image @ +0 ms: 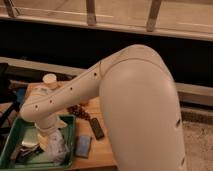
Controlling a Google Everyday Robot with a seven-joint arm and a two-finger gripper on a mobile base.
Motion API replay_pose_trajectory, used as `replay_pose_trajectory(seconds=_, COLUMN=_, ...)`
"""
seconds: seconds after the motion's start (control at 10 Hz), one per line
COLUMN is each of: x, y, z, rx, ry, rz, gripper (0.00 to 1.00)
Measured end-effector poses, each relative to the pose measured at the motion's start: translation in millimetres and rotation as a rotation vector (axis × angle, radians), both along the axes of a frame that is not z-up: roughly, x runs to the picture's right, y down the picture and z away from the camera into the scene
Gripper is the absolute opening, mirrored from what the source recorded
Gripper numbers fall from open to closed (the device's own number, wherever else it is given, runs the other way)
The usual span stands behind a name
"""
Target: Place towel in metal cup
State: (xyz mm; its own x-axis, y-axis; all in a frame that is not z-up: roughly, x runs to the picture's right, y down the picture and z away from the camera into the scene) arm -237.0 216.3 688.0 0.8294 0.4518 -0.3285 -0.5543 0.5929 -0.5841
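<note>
The towel [58,148], a wrinkled whitish-grey cloth, lies in the right half of the green tray [35,165]. My gripper [47,141] hangs at the end of the white arm, above the tray, directly at the towel's left edge, and is open. The wrist hides part of the towel. Left of it in the tray lie dark and silvery items [26,150]. I cannot tell whether one of them is the metal cup.
The tray sits on a wooden table [97,156]. A white paper cup [49,80] stands at the back, with something blue [20,95] at the far left. A blue sponge [83,146] and a black oblong object [96,128] lie right of the tray. My arm hides the table's right side.
</note>
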Motion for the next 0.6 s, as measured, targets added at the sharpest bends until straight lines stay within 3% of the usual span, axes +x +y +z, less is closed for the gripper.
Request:
replay_pose_trajectory(seconds=0.2, x=1.0, y=2.2, z=5.7, rx=-0.008, ry=-0.012, rz=0.029, gripper=0.80)
replay_pose_trajectory(seconds=0.6, x=-4.1, y=28.9, z=46.2, rx=-0.079, ry=-0.073, rz=0.111, gripper=0.80)
